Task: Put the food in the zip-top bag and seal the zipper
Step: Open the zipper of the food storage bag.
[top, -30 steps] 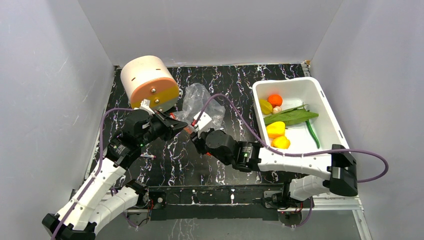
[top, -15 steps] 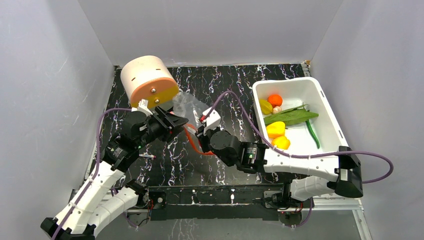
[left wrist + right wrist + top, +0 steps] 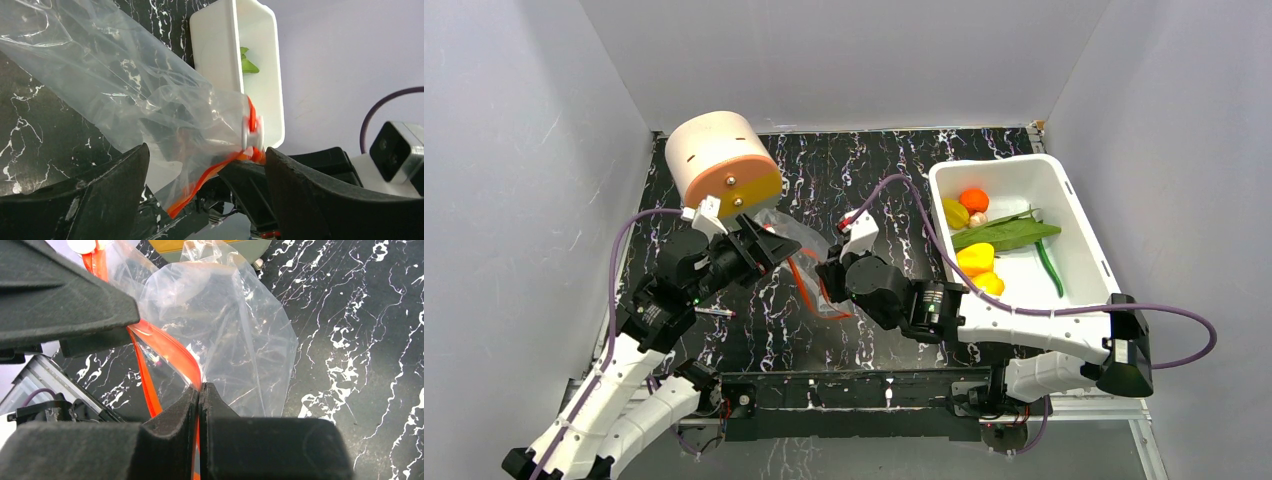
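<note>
- Red-orange zipper (image 3: 167,347) is pinched between the closed jaws of the right gripper (image 3: 200,387), at the mouth of the zip-top bag (image 3: 235,330).
- The left gripper (image 3: 206,155) is seen with jaws spread wide; the bag's mouth end passes between them unpinched.
- The bag's far end is trailed over the black marbled table (image 3: 864,160).
- The right arm is stretched leftward, well above the table; the left arm is extended forward beside a peach cylinder (image 3: 719,160).
- The food (image 3: 999,235) is left in the white tub (image 3: 999,163), well apart from the bag.
</note>
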Robot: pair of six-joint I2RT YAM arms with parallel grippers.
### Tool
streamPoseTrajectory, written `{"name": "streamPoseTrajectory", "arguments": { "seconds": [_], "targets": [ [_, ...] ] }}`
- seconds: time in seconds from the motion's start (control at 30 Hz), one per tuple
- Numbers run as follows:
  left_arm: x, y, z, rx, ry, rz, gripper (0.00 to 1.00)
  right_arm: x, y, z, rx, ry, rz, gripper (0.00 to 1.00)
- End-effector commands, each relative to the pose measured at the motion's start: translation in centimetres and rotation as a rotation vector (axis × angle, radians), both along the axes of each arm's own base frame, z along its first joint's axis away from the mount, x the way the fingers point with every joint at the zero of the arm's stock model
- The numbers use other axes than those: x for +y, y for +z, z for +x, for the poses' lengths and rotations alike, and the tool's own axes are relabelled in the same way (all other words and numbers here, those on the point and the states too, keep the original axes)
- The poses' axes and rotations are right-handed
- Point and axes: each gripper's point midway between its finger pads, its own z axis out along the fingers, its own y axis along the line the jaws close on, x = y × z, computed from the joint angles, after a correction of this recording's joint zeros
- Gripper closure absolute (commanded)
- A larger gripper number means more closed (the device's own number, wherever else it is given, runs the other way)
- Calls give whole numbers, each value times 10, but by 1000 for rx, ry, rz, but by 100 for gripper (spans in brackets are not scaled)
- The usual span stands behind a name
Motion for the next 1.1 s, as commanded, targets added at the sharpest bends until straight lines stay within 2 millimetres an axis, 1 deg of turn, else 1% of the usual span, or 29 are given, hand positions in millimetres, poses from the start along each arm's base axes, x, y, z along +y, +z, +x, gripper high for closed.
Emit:
{"name": "streamPoseTrajectory", "arguments": {
  "seconds": [0.0, 0.17, 0.3, 0.37, 0.47, 0.67, 0.77, 0.87, 0.97, 1.0, 1.03, 1.07],
  "targets": [
    [-4, 4, -7, -86, -84, 17, 17, -4, 39, 9, 26, -107, 150, 100],
    [-12, 10, -10, -133, -126, -22, 15, -5, 37, 17, 51, -174, 118, 100],
    [-21, 18, -16, -186, -201, -53, 11, -1, 42, 19, 55, -174, 135, 100],
    [-20, 13, -15, -194, -205, -37, 11, 1, 47, 18, 64, -171, 160, 100],
    [-15, -2, -11, -182, -179, 12, 18, 7, 56, 15, 70, -138, 222, 100],
    [-17, -13, -2, -199, -201, 83, 33, 11, 56, 12, 87, -123, 272, 100],
    [-15, -21, 5, -191, -198, 139, 45, 12, 54, 10, 94, -116, 275, 100],
    [-11, -26, 11, -181, -178, 185, 51, 12, 49, 10, 99, -113, 267, 100],
    [-8, -26, 15, -194, -158, 204, 64, 13, 40, 10, 107, -119, 226, 100],
    [-7, -25, 16, -203, -158, 209, 70, 13, 38, 10, 110, -119, 217, 100],
    [-6, -24, 17, -212, -155, 216, 79, 12, 36, 10, 109, -123, 211, 100],
    [-4, -24, 17, -222, -153, 233, 90, 9, 33, 12, 107, -135, 200, 100]
  ]
}}
